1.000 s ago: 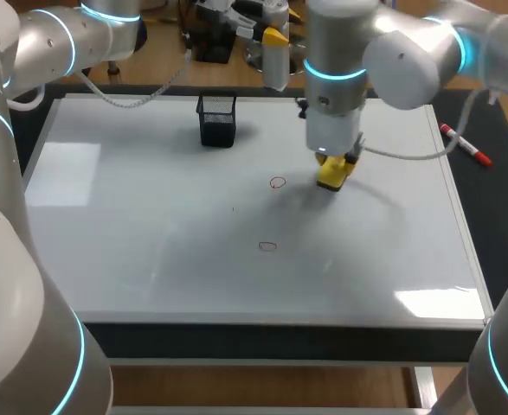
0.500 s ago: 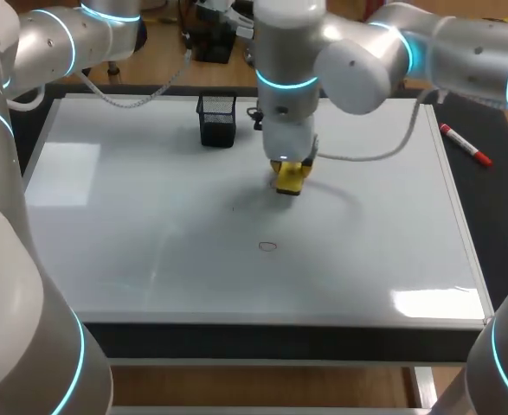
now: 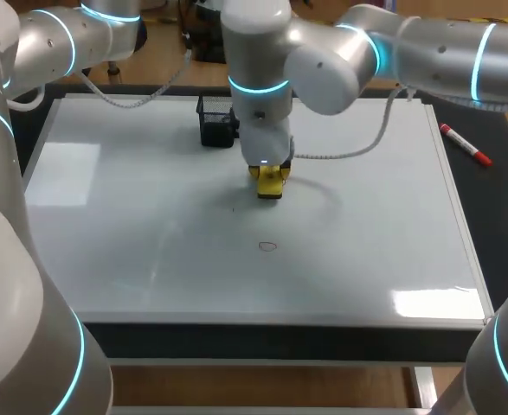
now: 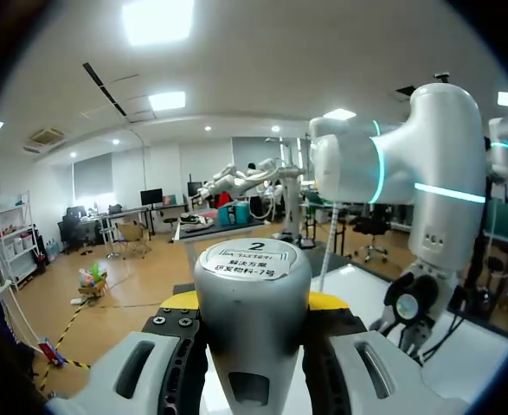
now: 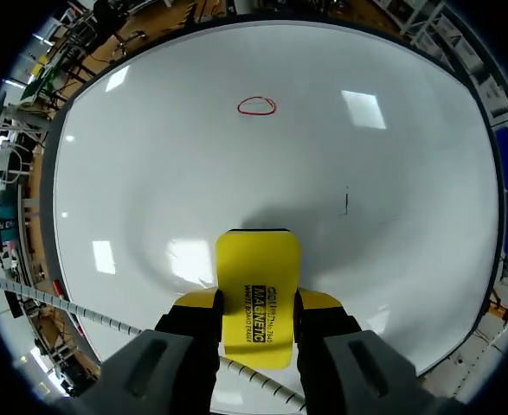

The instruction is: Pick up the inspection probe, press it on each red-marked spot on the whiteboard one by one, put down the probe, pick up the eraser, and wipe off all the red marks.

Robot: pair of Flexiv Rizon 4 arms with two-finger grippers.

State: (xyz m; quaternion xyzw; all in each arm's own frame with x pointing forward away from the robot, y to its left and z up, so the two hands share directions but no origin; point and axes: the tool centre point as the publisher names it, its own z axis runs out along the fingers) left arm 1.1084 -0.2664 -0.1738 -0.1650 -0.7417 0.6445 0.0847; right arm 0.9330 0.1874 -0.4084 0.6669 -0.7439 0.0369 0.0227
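My right gripper (image 3: pixel 269 183) is shut on a yellow eraser (image 5: pixel 256 294), which rests flat on the whiteboard (image 3: pixel 106 216) near its middle. One red oval mark (image 3: pixel 267 246) shows on the board; in the right wrist view this red mark (image 5: pixel 256 106) lies well ahead of the eraser. My left gripper (image 4: pixel 252 303) is shut on the grey inspection probe (image 4: pixel 252 346), a cylinder with a labelled cap, held up off the board at the back. In the head view my right arm hides the left gripper.
A black mesh pen holder (image 3: pixel 216 121) stands at the back of the board, just left of my right arm. A red marker (image 3: pixel 466 144) lies on the dark table beyond the board's right edge. A small dark tick (image 5: pixel 346 201) sits beside the eraser.
My right arm has slid the eraser leftward across the board, over the spot of the upper red mark, which no longer shows. The left arm has not visibly moved.
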